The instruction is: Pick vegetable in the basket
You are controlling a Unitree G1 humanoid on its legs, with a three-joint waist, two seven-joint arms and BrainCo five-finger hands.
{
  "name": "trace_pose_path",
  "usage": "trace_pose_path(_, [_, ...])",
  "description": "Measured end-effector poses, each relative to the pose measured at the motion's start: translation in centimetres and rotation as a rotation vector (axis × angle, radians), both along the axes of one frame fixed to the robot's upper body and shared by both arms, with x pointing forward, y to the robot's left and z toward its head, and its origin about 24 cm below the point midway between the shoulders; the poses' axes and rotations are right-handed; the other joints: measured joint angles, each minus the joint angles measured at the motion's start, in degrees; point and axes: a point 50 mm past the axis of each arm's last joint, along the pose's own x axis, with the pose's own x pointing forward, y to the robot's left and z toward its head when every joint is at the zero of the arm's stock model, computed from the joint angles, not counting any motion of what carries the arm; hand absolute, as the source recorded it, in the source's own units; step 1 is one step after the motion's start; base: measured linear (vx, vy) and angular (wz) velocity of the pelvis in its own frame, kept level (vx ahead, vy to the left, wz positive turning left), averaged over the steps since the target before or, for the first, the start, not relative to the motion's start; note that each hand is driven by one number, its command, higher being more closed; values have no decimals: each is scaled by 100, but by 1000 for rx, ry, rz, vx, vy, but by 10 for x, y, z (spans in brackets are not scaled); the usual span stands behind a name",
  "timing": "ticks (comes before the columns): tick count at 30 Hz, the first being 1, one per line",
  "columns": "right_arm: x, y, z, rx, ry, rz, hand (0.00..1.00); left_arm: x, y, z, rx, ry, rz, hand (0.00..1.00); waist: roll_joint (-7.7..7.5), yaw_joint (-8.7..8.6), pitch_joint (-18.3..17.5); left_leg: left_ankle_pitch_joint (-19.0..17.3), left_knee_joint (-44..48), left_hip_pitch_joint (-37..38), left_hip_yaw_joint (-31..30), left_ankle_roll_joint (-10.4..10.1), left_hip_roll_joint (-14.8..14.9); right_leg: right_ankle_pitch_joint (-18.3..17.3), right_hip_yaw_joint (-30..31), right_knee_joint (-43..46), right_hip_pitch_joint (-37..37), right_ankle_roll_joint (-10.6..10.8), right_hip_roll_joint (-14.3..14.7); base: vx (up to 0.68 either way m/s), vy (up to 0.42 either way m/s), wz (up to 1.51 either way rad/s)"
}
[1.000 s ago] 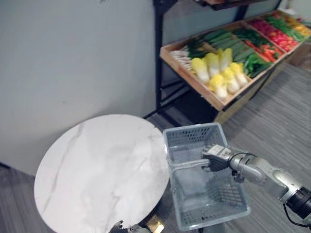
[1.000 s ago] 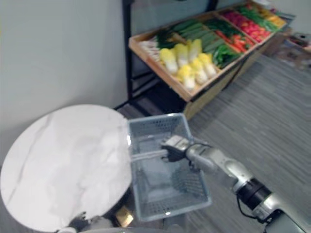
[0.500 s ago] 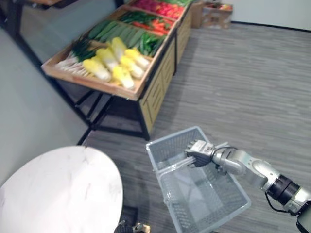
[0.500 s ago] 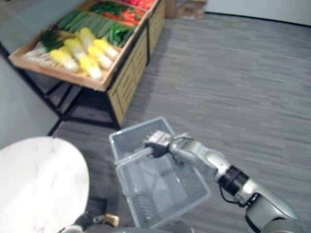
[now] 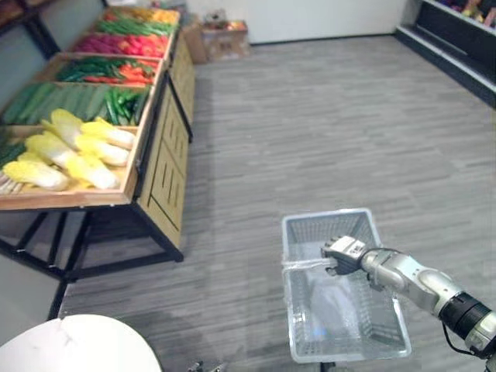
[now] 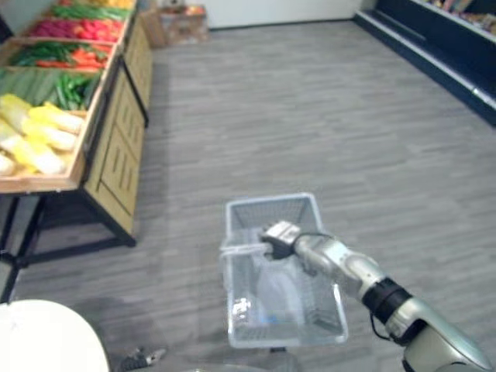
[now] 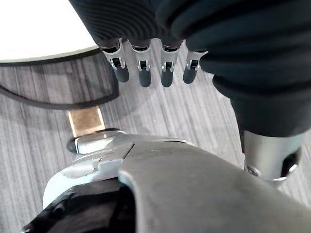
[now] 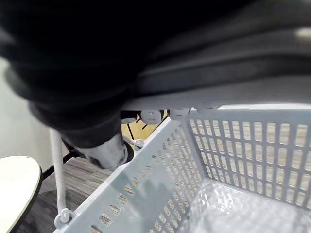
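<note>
Low, right of centre, above the floor (image 5: 325, 116): basket (image 5: 349, 355), hung by its handle (image 5: 304, 264) from the curled right hand (image 5: 343, 254). Far left: vegetable stand (image 5: 167, 178), cabbages (image 5: 70, 151) nearest. Lower-left corner: round counter (image 5: 77, 345). Behind the stand: cardboard box (image 5: 225, 39).

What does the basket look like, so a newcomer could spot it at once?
Start from the wooden vegetable stand on the left and move right across the grey plank floor to the right hand, which is curled round a handle. The basket hangs from it: rectangular, pale grey perforated plastic, the one thing a hand holds.
</note>
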Motion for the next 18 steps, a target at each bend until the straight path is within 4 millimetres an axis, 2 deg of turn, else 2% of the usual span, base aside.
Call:
trace_pose_path(2, [0, -11, 2, -8, -18, -44, 100, 3, -4, 0, -5, -2, -24, 0, 80, 5, 24, -11, -467, 75, 22, 2, -86, 132, 35, -83, -169, 69, -11, -41, 107, -9])
trace_pose_path(5, [-15, -28, -12, 4, 25, -120, 100, 4, -4, 0, 4, 0, -53, 0, 53, 16, 33, -27, -770, 341, 123, 73, -139, 147, 103, 0, -162, 89, -10, -18, 56, -20])
trace_pose_path(8, [-24, -36, -11, 35, 16, -164, 100, 7, -4, 1, 9, -3, -78, 0, 31, -22, 47, -190, -788, 389, 177, 304, -205, 87, 242, 418, -463, 103, 3, -44, 57, -38])
trace_pose_path(9, [-29, -37, -12, 55, 6, -181, 100, 11, -2, 2, 16, -8, -97, 0, -26, -26, 93, -341, -846, 485, 248, 463, -279, -58, 310, 899, -713, 69, 5, -82, 69, -47])
trace_pose_path(11, [-38, -32, -12, 88, -3, -181, 100, 11, 3, 3, 25, -7, -107, 0, -152, -71, 164, -437, -803, 569, 282, 474, -324, -126, 295, 1261, -772, -30, -14, -125, 24, -27])
trace_pose_path(12, [-40, -29, -10, 99, -16, -171, 100, 11, 5, 3, 30, -5, -112, 0, -194, -112, 149, -456, -753, 579, 278, 480, -340, -146, 265, 1280, -756, -27, -40, -122, 9, -7])
trace_pose_path(14, [-47, -19, -4, 153, -40, -142, 100, 10, 10, 4, 37, 2, -122, 0, -382, -162, 141, -513, -617, 540, 271, 498, -374, -257, 144, 1042, -629, -85, -106, -99, 9, -5])
trace_pose_path(15, [-52, -18, -8, 178, -30, -159, 100, 10, 16, 5, 48, 4, -125, 0, -467, -187, 91, -509, -596, 478, 195, 498, -371, -189, 64, 848, -591, -90, -112, -80, 0, 4])
trace_pose_path(18, [-57, -24, -13, 182, -10, -198, 100, 11, 17, 5, 49, 4, -124, 0, -497, -172, 56, -505, -542, 350, 57, 501, -367, -64, -48, 611, -519, -69, -130, 0, 2, 18])
